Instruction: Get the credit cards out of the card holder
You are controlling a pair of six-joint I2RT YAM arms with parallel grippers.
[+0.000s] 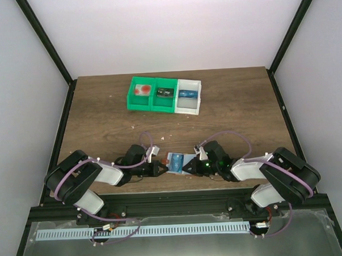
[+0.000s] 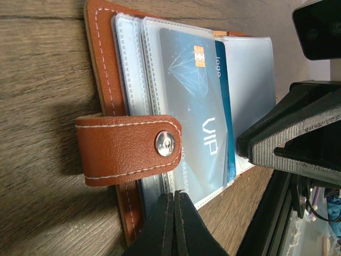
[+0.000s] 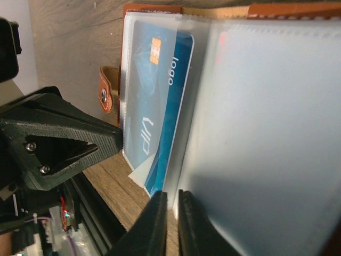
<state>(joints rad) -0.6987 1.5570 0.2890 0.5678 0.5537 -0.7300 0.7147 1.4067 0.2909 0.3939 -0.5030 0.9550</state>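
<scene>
The card holder [image 1: 176, 161] lies open on the table between my two grippers. In the left wrist view its orange-brown cover [image 2: 101, 64] and snap strap [image 2: 125, 152] show, with clear sleeves. A blue VIP card [image 2: 192, 106] sits partly out of its sleeve. My left gripper [image 2: 175, 205] is shut at the sleeves' near edge, pinching it. In the right wrist view my right gripper [image 3: 171, 200] is slightly open at the edge of a pale clear sleeve [image 3: 266, 133]. The blue card [image 3: 176, 106] pokes out slightly beside it.
A row of green and white bins [image 1: 164, 95] with small items stands at the back of the table. The black frame rail [image 1: 174, 198] runs just behind both grippers at the near edge. The other arm's gripper fills one side of each wrist view.
</scene>
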